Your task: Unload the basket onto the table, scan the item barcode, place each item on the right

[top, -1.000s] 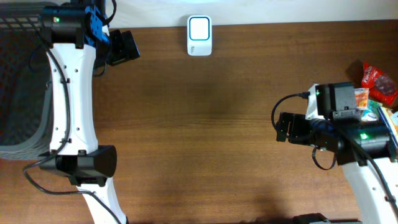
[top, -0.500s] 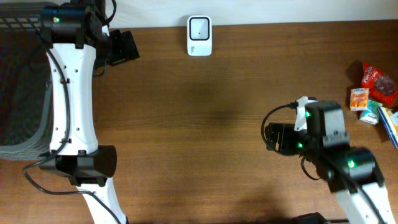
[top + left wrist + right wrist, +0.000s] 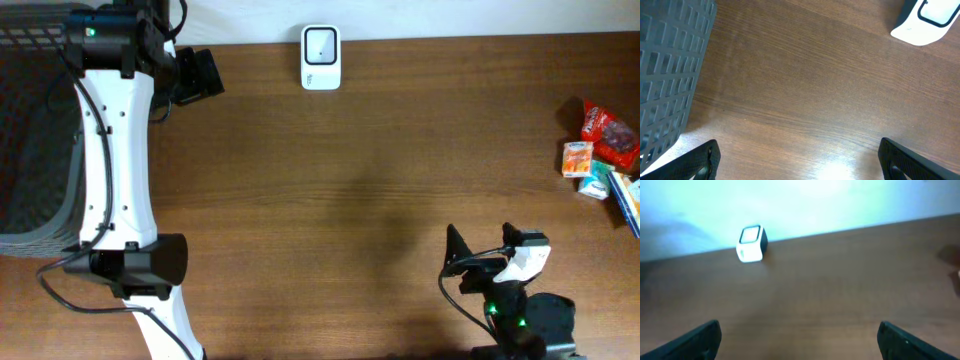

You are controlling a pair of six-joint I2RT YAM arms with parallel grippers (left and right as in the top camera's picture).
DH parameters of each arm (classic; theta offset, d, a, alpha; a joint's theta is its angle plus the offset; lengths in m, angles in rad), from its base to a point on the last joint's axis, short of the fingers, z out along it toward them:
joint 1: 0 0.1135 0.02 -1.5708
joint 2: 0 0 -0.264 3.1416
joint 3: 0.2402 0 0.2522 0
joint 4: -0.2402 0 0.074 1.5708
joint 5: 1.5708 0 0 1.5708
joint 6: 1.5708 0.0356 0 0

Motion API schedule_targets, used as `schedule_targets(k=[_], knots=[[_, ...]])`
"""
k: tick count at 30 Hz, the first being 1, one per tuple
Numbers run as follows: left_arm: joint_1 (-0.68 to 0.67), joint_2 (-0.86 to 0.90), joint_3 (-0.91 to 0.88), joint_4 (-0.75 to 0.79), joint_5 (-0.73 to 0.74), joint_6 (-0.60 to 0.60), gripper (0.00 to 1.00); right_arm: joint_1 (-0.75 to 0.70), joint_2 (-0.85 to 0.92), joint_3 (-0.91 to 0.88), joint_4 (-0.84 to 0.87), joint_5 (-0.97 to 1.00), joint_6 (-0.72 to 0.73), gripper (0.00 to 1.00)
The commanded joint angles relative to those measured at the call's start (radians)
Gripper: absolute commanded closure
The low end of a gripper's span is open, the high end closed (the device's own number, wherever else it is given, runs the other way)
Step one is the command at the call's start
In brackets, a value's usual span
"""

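left end effector and right end effector gape empty; print on snack packets too small to read.

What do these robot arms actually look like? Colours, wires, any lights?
The left arm is a long white shell with black joint blocks, a small green light near one end and black cables looping off the other. The right arm looks mostly black, with a white piece, its own green light and a thin cable. The left gripper and right gripper each have two dark fingers.
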Motion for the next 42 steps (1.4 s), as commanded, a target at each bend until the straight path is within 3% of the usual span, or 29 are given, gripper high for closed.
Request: schedule_targets(k=[1, 15, 28, 34, 42], knots=[[0.001, -0.018, 0.006, 0.0, -0.009, 0.009, 0.01, -0.006, -0.017, -0.024, 0.039, -0.006, -0.006, 0.01], [0.001, -0.018, 0.006, 0.0, -0.01, 0.009, 0.01, -0.005, -0.04, -0.095, 0.12, 0.006, -0.014, 0.01], [0.001, -0.018, 0.006, 0.0, -0.009, 0.009, 0.01, -0.005, -0.04, -0.275, 0.459, 0.006, -0.053, 0.01], [0.001, -0.018, 0.006, 0.0, -0.01, 0.009, 0.01, -0.004, -0.04, -0.275, 0.353, 0.02, -0.082, 0.02], [0.001, -0.018, 0.006, 0.0, -0.009, 0.009, 0.01, -0.005, -0.04, -0.275, 0.352, 0.023, -0.094, 0.02]])
